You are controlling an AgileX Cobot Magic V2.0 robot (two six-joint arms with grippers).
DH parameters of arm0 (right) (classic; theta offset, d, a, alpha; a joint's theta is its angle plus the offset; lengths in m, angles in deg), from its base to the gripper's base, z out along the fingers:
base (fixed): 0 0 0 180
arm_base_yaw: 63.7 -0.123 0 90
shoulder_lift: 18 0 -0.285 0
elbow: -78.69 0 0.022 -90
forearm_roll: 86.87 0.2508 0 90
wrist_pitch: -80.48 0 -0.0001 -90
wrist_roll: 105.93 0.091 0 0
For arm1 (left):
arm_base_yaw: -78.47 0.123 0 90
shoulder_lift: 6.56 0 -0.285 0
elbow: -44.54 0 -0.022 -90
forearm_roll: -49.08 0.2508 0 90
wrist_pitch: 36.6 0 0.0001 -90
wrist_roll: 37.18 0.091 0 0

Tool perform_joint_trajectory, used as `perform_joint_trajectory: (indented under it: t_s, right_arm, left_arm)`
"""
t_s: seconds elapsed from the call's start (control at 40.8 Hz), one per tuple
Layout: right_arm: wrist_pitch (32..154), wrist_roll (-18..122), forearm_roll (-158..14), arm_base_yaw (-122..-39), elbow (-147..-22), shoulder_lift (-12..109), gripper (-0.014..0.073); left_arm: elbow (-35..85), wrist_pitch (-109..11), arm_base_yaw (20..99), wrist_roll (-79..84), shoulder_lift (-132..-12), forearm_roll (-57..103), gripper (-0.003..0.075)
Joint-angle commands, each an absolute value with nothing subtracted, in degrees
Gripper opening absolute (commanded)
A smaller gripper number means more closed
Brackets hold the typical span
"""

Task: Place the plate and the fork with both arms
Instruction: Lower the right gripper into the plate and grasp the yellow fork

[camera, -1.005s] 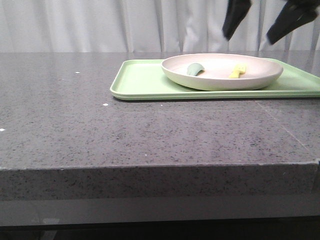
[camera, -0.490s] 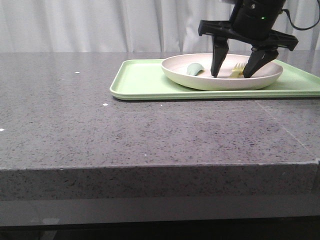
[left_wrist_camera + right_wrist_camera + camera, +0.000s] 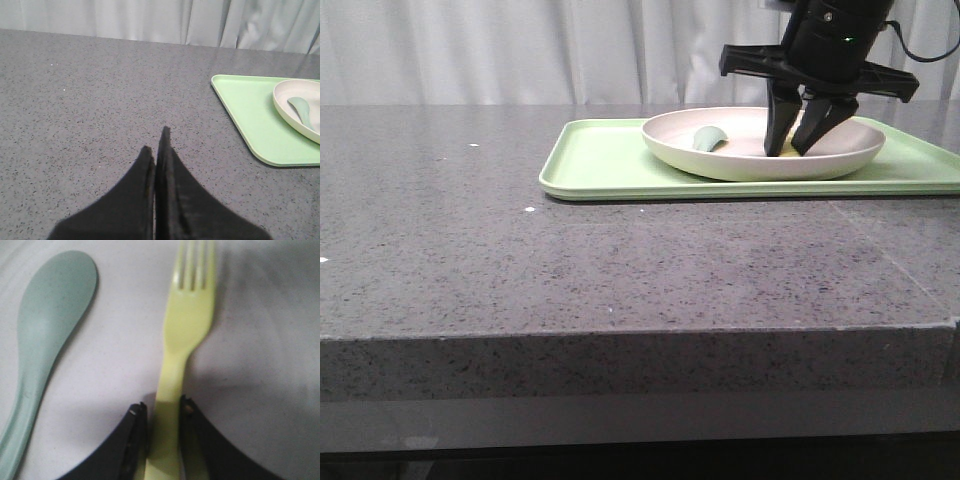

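The fork [image 3: 182, 340] is lying flat inside the plate [image 3: 840, 158], tines pointing away from the wrist camera, and the right gripper [image 3: 798, 148] has its two black fingers [image 3: 131, 440] closing in on either side of the handle, but it's not clamped on the fork yet. From the front you mostly just see the gripper reaching down into the plate; the fork itself is pretty much hidden behind the fingers there. Right beside the fork in the same plate sits a pale grey-green spoon [image 3: 42, 340], not touching it, bowl end the same way as the tines.

The plate sits on a light green tray [image 3: 605, 160], toward its right half, and the tray is on the grey speckled table [image 3: 570, 260].

The left gripper [image 3: 156, 150] is well off to the left of the tray, over bare tabletop, fingers pressed together with nothing between them.
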State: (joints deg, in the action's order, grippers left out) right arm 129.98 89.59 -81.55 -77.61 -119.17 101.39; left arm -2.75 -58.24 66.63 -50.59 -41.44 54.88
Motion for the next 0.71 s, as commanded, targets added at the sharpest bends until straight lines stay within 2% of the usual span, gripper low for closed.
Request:
perform_joint_trajectory:
  t_s: [0.0, 0.417, 0.588, 0.686]
  right_arm:
    - [129.1, 89.63, -81.53, -77.43, -120.92, 98.67, 0.0136]
    - [129.09, 89.63, -81.53, -77.43, -120.92, 98.07, 0.0125]
    - [128.77, 89.63, -81.6, -76.87, -120.92, 97.13, 0.0027]
    - [128.84, 89.63, -81.6, -76.39, -120.99, 96.72, 0.0008]
  left_arm:
    - [-1.09, -53.6, 66.71, -50.51, -41.58, 54.98, -0.0018]
    - [-1.09, -53.6, 66.71, -50.51, -41.58, 54.98, -0.0018]
    - [-1.09, -53.6, 66.71, -50.51, -41.58, 54.98, -0.0018]
    - [-1.09, -53.6, 66.71, -50.51, -41.58, 54.98, -0.0018]
